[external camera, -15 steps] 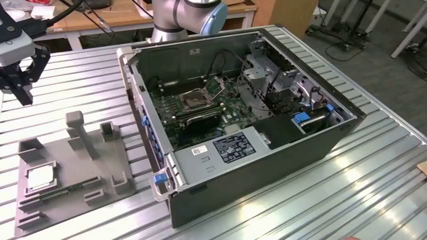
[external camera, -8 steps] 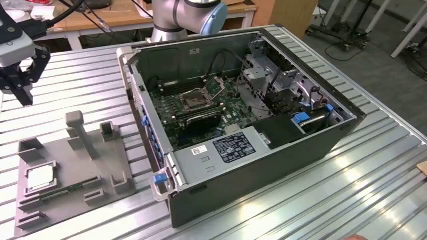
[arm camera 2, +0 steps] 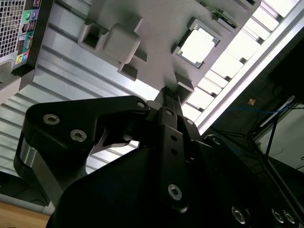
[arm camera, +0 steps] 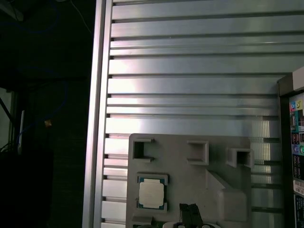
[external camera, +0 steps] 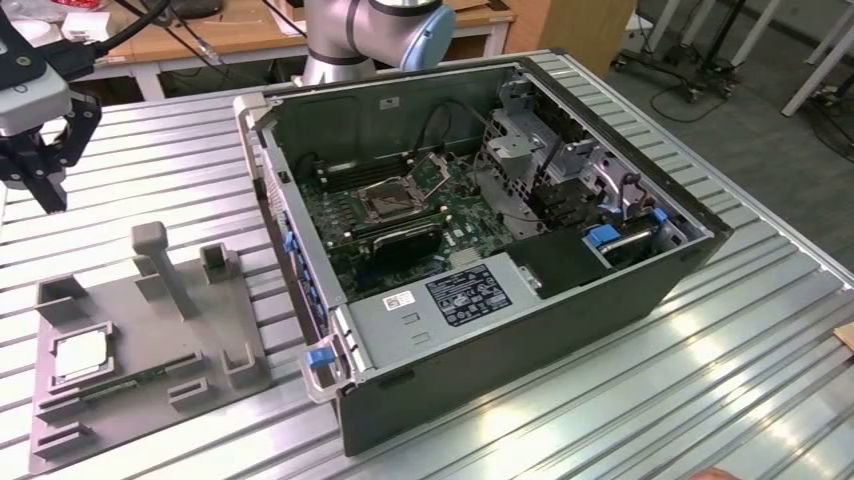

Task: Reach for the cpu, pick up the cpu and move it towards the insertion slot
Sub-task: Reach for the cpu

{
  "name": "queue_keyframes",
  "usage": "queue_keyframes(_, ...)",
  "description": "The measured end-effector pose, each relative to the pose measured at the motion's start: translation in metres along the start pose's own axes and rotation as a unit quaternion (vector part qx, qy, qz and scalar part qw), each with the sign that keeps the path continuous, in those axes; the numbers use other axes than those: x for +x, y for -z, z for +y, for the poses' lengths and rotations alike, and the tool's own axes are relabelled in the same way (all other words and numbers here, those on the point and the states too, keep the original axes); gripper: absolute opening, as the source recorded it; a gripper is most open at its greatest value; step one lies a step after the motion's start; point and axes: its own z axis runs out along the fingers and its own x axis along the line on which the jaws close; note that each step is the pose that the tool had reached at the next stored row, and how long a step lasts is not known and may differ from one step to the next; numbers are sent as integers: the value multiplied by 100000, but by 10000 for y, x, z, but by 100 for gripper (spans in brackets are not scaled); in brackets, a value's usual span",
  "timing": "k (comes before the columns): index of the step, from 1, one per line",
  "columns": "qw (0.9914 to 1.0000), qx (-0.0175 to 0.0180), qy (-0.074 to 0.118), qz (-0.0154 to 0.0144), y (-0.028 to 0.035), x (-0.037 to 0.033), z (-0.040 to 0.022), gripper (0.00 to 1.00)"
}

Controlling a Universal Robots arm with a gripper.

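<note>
Robotics lab: grey robot arm [external camera: 358, 35] at the far edge of a ribbed aluminium table [external camera: 747, 400], opened black computer tower [external camera: 574, 335] on it, cable-strewn wooden desk [external camera: 254, 35] behind.

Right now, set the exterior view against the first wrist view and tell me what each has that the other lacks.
The exterior view adds the open inside of the case, with the slot on its board, and the arm behind. The first wrist view adds the outer edge of the table, darkness beyond it, and the rear ports of the case. Both share the cpu lying in the grey tray, with the gripper apart from it.
</note>
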Motion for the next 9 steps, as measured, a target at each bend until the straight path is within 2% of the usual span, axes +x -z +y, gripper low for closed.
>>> queue_keyframes(9, 100000, -3, 2, -2, -34, 0, -1, 10)
